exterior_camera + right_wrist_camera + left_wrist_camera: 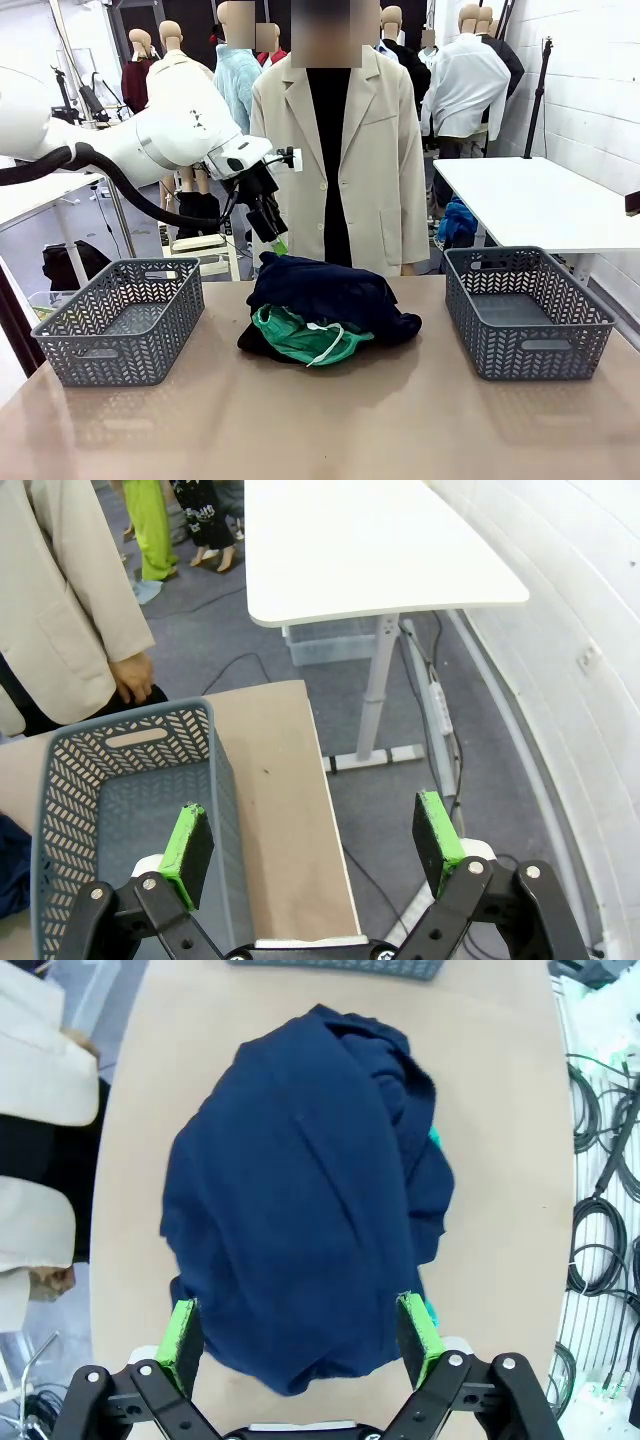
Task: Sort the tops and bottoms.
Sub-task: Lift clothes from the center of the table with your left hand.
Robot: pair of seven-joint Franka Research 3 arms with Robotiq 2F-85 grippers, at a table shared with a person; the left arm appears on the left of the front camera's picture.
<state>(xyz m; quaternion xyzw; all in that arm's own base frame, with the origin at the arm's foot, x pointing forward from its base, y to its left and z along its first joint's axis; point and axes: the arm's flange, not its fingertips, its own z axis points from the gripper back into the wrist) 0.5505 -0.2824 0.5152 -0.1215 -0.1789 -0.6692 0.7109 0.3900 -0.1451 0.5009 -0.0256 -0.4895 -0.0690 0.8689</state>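
Navy garment (300, 1190): large, soft, crumpled into a heap at mid-table (320, 430), between the two grey baskets, topmost of the pile. Bright green garment (300, 338) with its white drawstring (325, 352) pokes out under the navy's near edge. Black garment (256, 346) shows as a dark rim at the near-left bottom, beneath both. Judgement: all three are light and limp with no stiffness, so they will drape and hang long when lifted. Because the layers overlap, the navy may drag the green up with it. Best hold is a pinch on a raised fold near the crown of the navy heap, deep enough to trap cloth rather than skim it. Left gripper (300, 1345): jaws spread wide, empty, hovering over the far side of the pile, apart from the cloth. Right gripper (315, 845): jaws wide apart, empty, over the outer edge of the right basket (120, 810). Left basket (120, 320) stands on the other side of the pile. A person (345, 150) in a beige blazer stands at the far side.
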